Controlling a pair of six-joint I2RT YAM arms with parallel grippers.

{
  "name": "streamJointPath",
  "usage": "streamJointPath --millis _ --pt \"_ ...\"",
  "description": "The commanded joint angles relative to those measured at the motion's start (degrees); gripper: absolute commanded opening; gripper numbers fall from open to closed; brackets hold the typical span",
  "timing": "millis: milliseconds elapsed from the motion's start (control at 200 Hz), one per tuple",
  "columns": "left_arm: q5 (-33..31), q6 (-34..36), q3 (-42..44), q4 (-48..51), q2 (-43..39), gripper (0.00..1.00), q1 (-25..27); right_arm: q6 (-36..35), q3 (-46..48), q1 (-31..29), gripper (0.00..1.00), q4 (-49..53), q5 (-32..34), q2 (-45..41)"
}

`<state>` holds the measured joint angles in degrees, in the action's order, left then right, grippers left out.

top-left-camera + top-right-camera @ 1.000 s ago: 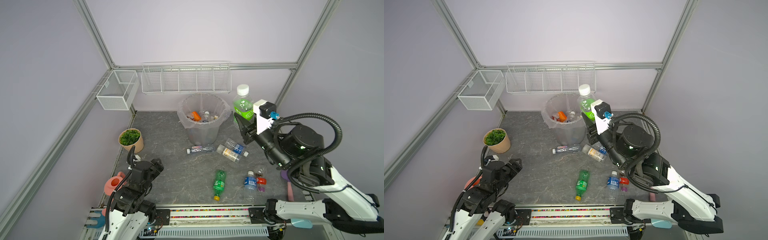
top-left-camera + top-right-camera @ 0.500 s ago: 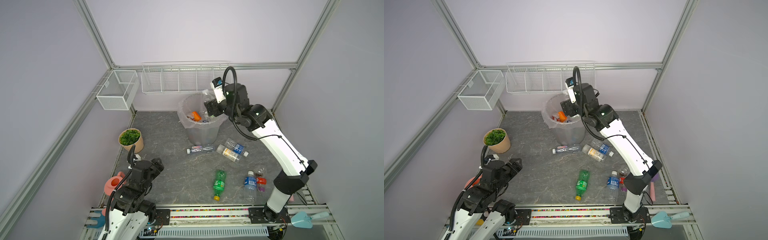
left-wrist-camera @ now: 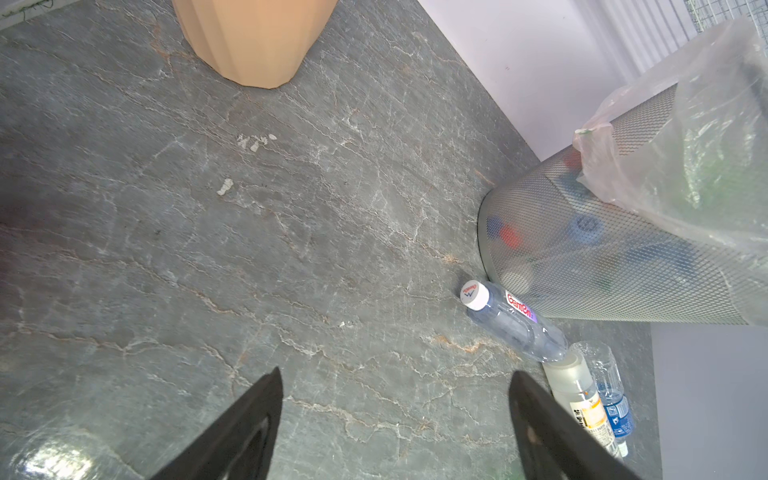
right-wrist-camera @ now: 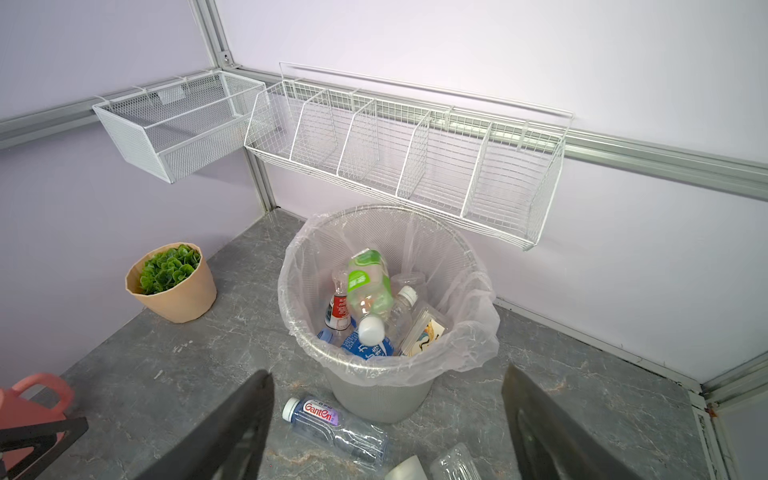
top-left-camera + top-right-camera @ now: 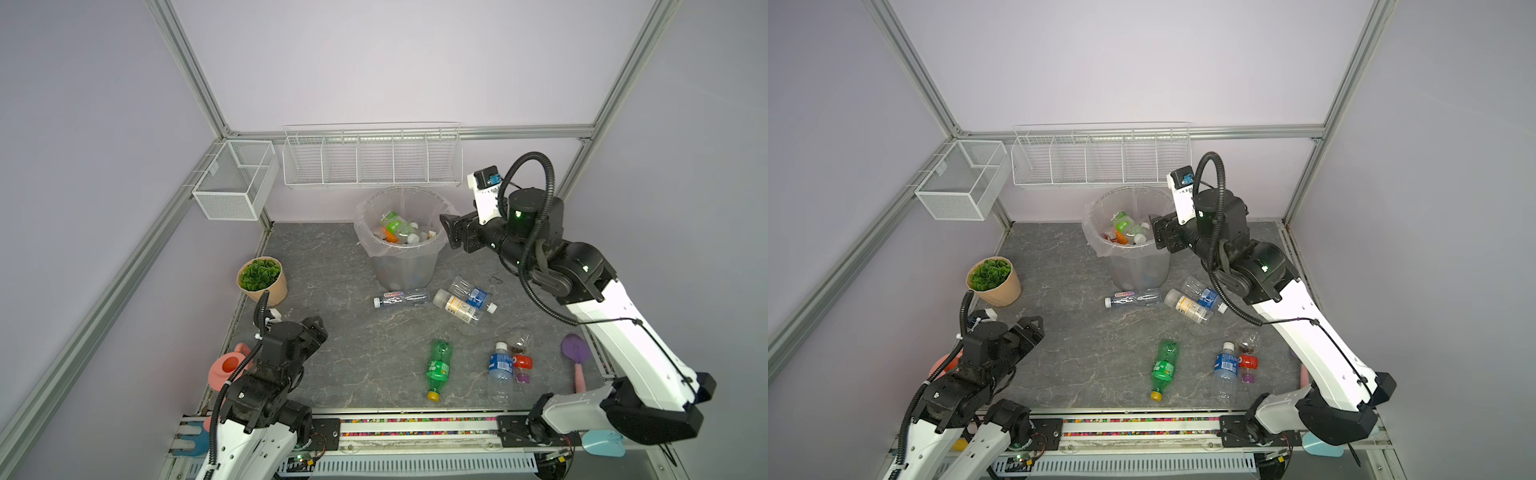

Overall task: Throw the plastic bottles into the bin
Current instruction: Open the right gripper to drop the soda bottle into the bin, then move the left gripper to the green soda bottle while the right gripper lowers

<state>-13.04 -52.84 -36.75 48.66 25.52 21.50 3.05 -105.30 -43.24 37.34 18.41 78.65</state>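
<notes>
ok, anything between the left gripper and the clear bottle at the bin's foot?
No. Only bare grey tabletop lies between the left gripper and that clear bottle beside the bin; clearest in the left wrist view, also in both top views.

A grey, marble-veined bench (image 5: pixel 332 340) carries everything. The bin (image 5: pixel 405 270) stands at the back, close to the wall. Just beside the bin's foot, on the near side, a clear bottle (image 5: pixel 401 298) with a white cap lies flat. Right of that, still near the bin, a cloudy bottle (image 5: pixel 457 306) and a blue-labelled bottle (image 5: pixel 471 293) lie side by side. Well in front of the bin lie a green bottle (image 5: pixel 438 368) and, further right, a water bottle (image 5: pixel 499 370) beside a red-labelled bottle (image 5: pixel 521 360). Left of the bin stands a tan plant pot (image 5: pixel 270 291). Nearer than the pot, a pink watering can (image 5: pixel 224 368) is partly hidden. Far right and forward of the bin lies a purple scoop (image 5: pixel 574 348).
</notes>
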Motion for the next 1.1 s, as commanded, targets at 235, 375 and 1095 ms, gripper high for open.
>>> streamJointPath --millis 235,375,1095 --pt "-0.02 1.64 -2.27 -0.58 0.96 0.84 0.51 1.08 6.87 0.09 0.88 0.07 2.49 -3.35" --pt "-0.01 2.5 -2.93 -1.55 2.06 0.84 1.5 1.58 9.25 0.32 0.88 0.73 2.5 -5.05" --pt "-6.89 9.38 -8.29 -13.41 20.43 0.84 23.16 9.88 21.18 6.59 0.89 8.82 -1.45 -9.33"
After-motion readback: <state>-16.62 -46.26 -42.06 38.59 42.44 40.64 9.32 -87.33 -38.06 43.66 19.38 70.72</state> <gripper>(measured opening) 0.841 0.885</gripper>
